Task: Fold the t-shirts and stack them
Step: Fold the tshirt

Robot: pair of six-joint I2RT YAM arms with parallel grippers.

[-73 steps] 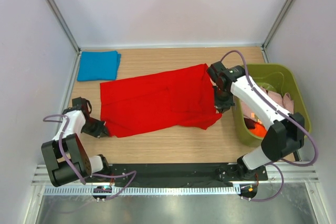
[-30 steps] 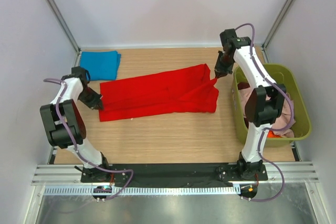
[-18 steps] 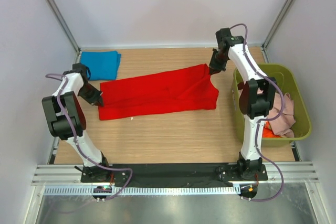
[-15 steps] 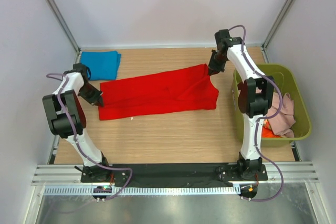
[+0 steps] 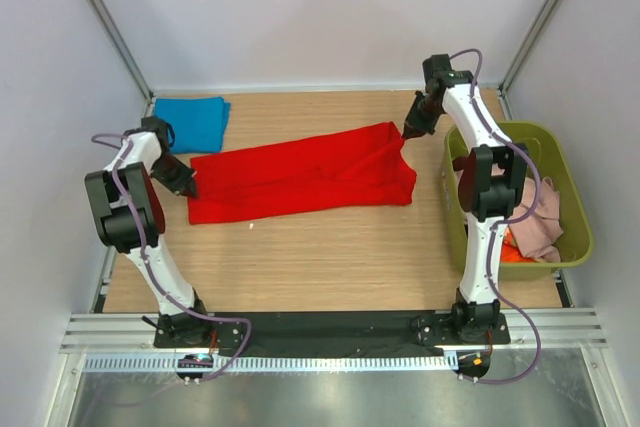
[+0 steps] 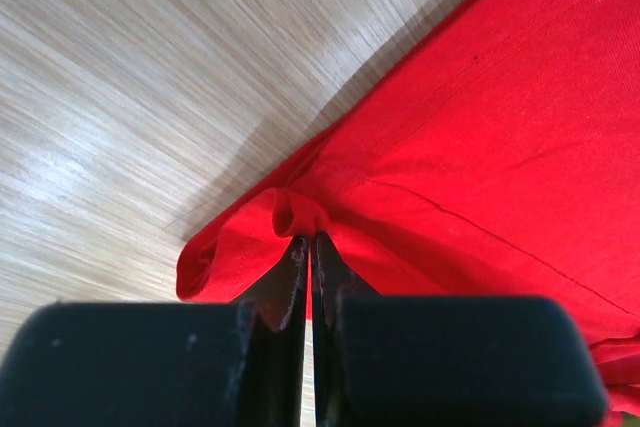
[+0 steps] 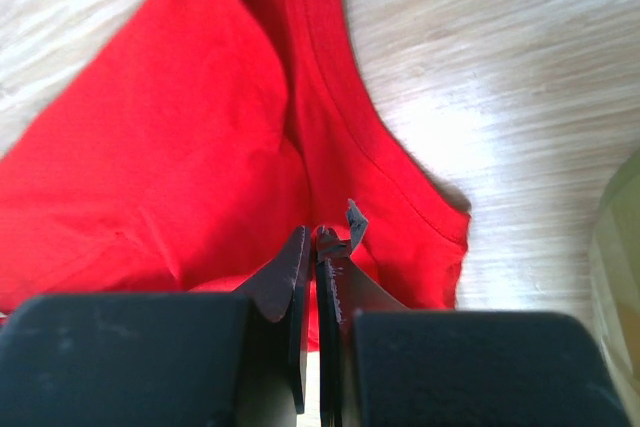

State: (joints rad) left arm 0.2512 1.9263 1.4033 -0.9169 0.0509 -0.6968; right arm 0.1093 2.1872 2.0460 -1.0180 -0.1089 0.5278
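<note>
A bright red t-shirt (image 5: 300, 179) lies stretched in a long band across the wooden table. My left gripper (image 5: 190, 188) is shut on its left edge; in the left wrist view the cloth (image 6: 480, 127) bunches into a small loop just ahead of the closed gripper (image 6: 309, 247). My right gripper (image 5: 404, 137) is shut on the shirt's far right corner, with red cloth (image 7: 180, 147) pinched at the closed gripper (image 7: 318, 242). A folded blue t-shirt (image 5: 187, 113) rests at the far left corner. Pale pink (image 5: 535, 222) and orange (image 5: 510, 252) t-shirts lie crumpled in the bin.
An olive-green plastic bin (image 5: 578, 217) stands at the right side of the table, close to the right arm; its edge (image 7: 622, 277) shows in the right wrist view. White walls and metal posts enclose the table on the left, the right and the far side.
Both grippers have kept their hold. The left gripper has crept slightly toward the far side, and the red shirt now lies flatter and tauter between the two.
</note>
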